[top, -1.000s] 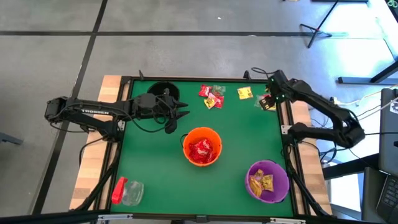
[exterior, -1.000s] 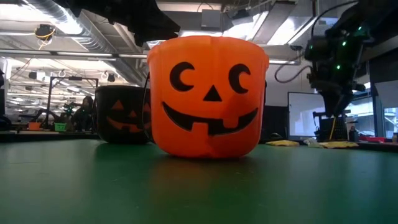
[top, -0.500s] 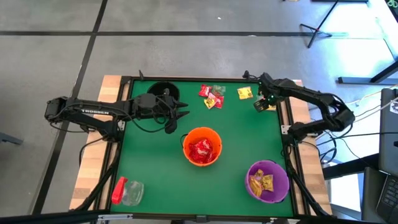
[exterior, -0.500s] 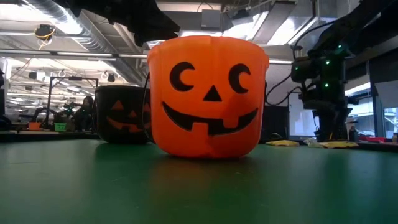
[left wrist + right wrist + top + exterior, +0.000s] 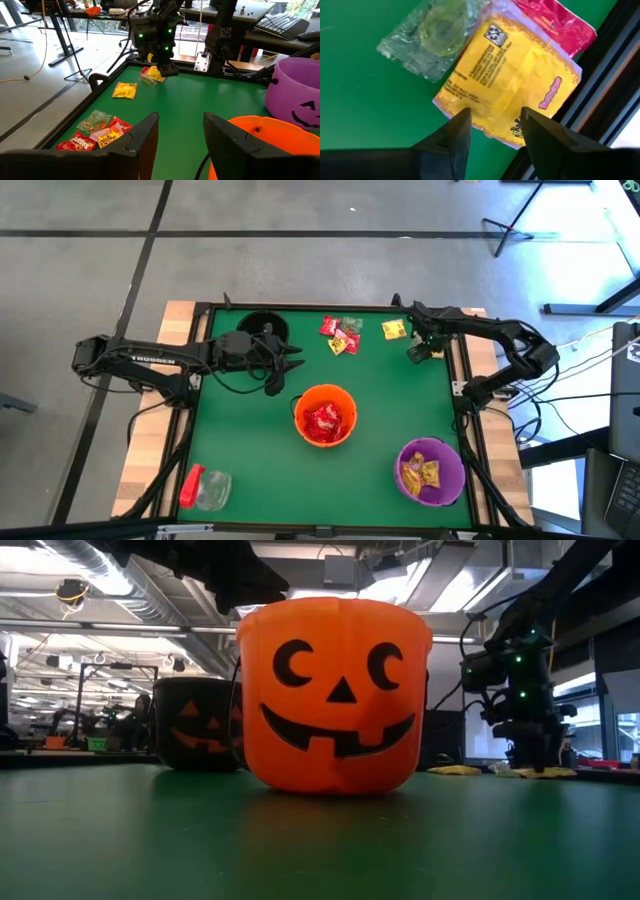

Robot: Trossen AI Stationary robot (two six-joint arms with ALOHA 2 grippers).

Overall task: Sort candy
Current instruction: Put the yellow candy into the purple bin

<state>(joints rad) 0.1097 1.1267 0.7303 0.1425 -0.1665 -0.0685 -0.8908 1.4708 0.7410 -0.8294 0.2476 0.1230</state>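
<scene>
Candy lies in three spots on the green table (image 5: 240, 430), taking the overhead picture as a clock face. At about nine o'clock the left gripper (image 5: 292, 360) waits beside the black bucket (image 5: 263, 326), its fingers (image 5: 145, 131) parted and empty. Toward twelve o'clock sits a mixed cluster of red and greenish packets (image 5: 340, 334), and just right of it a lone yellow packet (image 5: 394, 329). At the centre the orange bucket (image 5: 324, 416) holds red packets; down at five o'clock the purple bucket (image 5: 431, 471) holds yellow ones. A red-capped jar (image 5: 204, 487) rests at seven o'clock, apart from everything.

At about two o'clock, hard against the table's right rail, the right gripper (image 5: 421, 347) hangs low over a small pile — a yellow packet (image 5: 510, 82) on top, a red packet (image 5: 555, 25) peeking from beneath it at the rail side, a clear greenish packet (image 5: 432, 35) touching its other edge. Its fingers (image 5: 451, 139) stand moderately apart, straddling the yellow packet's near edge, nothing held yet.

To do this well, the gripper should probably come straight down with one finger on each side of the yellow wrapper alone, pinching a raised crinkle — not the flat film. The overlap is the risk: the red packet beneath could lift too, and the rail leaves little room. A clean grab would then likely go to the purple bucket.
</scene>
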